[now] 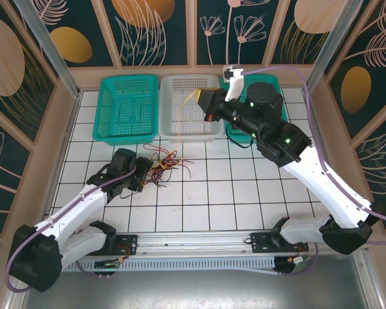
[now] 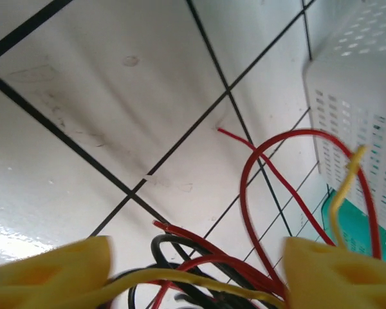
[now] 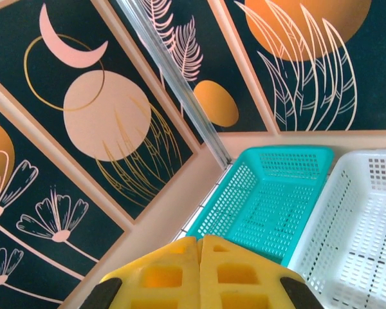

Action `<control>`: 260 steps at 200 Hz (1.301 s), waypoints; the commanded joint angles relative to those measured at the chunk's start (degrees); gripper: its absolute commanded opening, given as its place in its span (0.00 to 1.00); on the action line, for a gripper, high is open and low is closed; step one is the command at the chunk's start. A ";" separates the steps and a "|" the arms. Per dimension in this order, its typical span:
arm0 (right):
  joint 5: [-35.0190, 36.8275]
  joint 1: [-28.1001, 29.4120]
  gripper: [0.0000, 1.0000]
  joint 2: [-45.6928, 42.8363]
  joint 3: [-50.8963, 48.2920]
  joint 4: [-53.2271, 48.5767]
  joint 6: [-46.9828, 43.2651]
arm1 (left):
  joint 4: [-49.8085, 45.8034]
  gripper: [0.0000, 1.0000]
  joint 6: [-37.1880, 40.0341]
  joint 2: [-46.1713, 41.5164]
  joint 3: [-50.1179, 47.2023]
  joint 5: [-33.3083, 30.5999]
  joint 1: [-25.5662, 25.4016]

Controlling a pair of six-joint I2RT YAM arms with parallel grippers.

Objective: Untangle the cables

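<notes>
Left jaws stand apart astride the cables (image 1: 165,165); right jaws are pressed shut; pinching several strands together could pull the knot tighter.

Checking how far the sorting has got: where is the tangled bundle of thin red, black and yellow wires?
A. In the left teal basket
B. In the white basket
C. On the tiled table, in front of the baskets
C: the top view shows the cables lying bunched on the tiled table, short of the white basket, right at the left gripper.
</notes>
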 commanded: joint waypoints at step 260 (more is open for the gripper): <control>-13.47 -39.23 0.00 1.04 25.34 -14.29 1.27 | 16.45 0.54 12.06 7.08 0.97 -4.50 -1.97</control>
